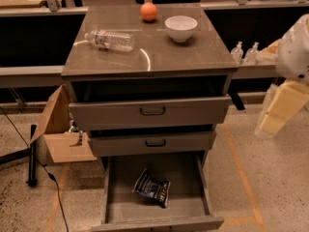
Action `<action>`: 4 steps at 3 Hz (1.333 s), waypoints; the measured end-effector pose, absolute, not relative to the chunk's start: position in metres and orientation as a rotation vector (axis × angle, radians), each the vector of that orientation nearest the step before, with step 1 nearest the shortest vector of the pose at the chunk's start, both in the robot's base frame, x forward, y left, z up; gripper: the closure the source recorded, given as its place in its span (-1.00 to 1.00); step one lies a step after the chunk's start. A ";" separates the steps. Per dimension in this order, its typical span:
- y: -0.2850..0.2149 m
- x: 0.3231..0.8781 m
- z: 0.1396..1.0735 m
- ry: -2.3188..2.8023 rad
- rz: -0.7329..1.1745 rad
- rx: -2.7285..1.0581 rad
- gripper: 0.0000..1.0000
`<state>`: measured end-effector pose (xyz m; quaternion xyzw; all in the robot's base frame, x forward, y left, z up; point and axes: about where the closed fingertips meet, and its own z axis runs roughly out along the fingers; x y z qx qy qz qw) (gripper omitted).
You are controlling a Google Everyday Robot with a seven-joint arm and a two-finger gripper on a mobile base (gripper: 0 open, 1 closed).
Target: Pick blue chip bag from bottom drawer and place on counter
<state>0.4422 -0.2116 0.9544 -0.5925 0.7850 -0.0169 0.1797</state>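
**In the bottom drawer (pixel 159 223): bag sitting there, arm nowhere near it**

Down on the drawer floor, the blue chip bag (pixel 152 187) lay flat and a bit skewed. It was roughly central and apart from every wall. The gripper (pixel 277 112) hung off to the right of the cabinet, about level with the top drawer (pixel 149 111) and well apart from the bag. It was set wide open.

My read was that I was at the reach-in step. The catch was that the top drawer and the middle drawer (pixel 154 143) both stuck out partway above the bottom one. So I figured I'd come in from the front, past those two fronts, then drop down onto the bag.

Crinkly foil slips, so I'd pinch a raised edge rather than press on the flat middle. Then I'd lift straight up and clear of the drawer fronts before swinging over.

For the drop, the front stretch of the counter (pixel 159 57) looked free. That's ahead of the water bottle (pixel 110 40), the orange (pixel 148 11) and the white bowl (pixel 181 28).
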 end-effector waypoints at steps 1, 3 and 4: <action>-0.194 0.442 0.880 2.202 0.104 -1.638 -1.00; -0.148 0.452 0.699 2.112 0.214 -1.708 -1.00; -0.129 0.488 0.638 2.105 0.147 -1.696 -1.00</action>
